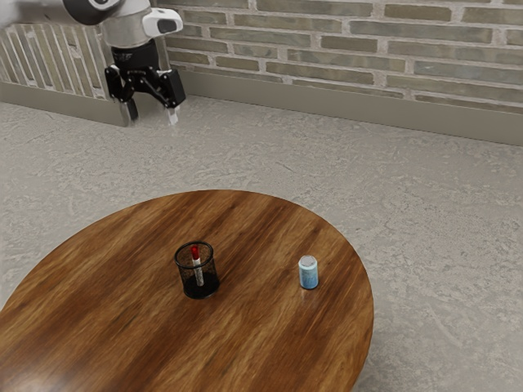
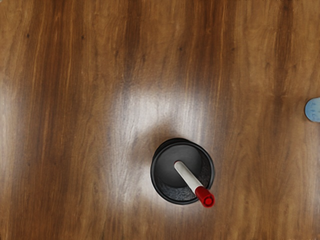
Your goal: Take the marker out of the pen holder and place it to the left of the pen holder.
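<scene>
While the arm [image 1: 127,29] reaches in from the exterior view's upper left, its black gripper [image 1: 152,116] hangs raised, well apart from everything on the table [image 1: 270,347]. The two fingers stand wide apart, pointing down, and have hold of nothing. The marker [image 2: 187,176] is inside the pen holder [image 1: 212,278], a round black cup with a mesh wall and an open top. Its white body slants up from the holder's floor and leans toward the rim, and its red cap [image 2: 204,197] is at the upper end. Seen from above in the wrist view, that cap reaches out over the rim, while the lower end of the body sits near the middle of the cup's dark bottom. The holder itself stands upright on the round wooden tabletop, whose brown grain runs in darker and lighter streaks. A light blue can [image 1: 308,274] with a silvery top also stands upright there, well apart from the holder, toward the exterior view's right and closer to the table's edge. Beyond the table, a mottled grey floor [image 1: 441,204] runs back to a brick wall [image 1: 327,45] with a plain grey-brown baseboard [image 1: 327,102] along its foot. Pale upright bars [image 1: 51,61] line the wall behind the arm, at the exterior view's left.
</scene>
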You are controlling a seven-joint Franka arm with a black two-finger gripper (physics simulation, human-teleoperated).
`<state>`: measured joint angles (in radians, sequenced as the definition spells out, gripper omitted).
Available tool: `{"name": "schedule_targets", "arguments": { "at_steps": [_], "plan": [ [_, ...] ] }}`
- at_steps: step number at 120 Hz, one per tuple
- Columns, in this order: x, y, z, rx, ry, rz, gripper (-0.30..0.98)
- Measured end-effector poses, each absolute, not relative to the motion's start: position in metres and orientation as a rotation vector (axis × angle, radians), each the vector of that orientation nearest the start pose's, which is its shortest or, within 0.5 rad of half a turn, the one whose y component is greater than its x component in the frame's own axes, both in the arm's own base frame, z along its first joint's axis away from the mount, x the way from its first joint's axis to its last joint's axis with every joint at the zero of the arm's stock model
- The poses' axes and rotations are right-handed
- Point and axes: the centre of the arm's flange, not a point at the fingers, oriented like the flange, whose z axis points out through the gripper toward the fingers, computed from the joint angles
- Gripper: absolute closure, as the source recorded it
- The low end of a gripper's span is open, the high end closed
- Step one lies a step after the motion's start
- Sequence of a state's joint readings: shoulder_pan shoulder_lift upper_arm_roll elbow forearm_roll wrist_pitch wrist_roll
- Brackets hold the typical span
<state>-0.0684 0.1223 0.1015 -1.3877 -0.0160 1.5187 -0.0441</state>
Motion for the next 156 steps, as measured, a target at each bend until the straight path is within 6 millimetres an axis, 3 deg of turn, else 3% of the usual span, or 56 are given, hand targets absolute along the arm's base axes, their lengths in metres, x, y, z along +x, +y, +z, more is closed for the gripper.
{"name": "schedule_targets", "arguments": {
  "at_steps": [20,36,51,63,89,101,128,156],
  "plan": [
    [0.582,0.011,0.645,-3.103,-0.107,-0.021,0.00],
    [0.552,0.009,0.617,-3.073,-0.080,0.035,0.00],
    [0.531,0.013,0.572,-3.057,-0.070,0.082,0.00],
    [0.527,0.017,0.533,-3.051,-0.072,0.098,0.00],
    [0.549,0.026,0.454,-3.044,-0.079,0.115,0.00],
    [0.556,0.027,0.430,-3.045,-0.080,0.091,0.00],
    [0.559,0.006,0.417,-3.056,-0.028,-0.006,0.00],
    [0.550,-0.029,0.404,-3.054,0.064,0.041,0.00]
  ]
}}
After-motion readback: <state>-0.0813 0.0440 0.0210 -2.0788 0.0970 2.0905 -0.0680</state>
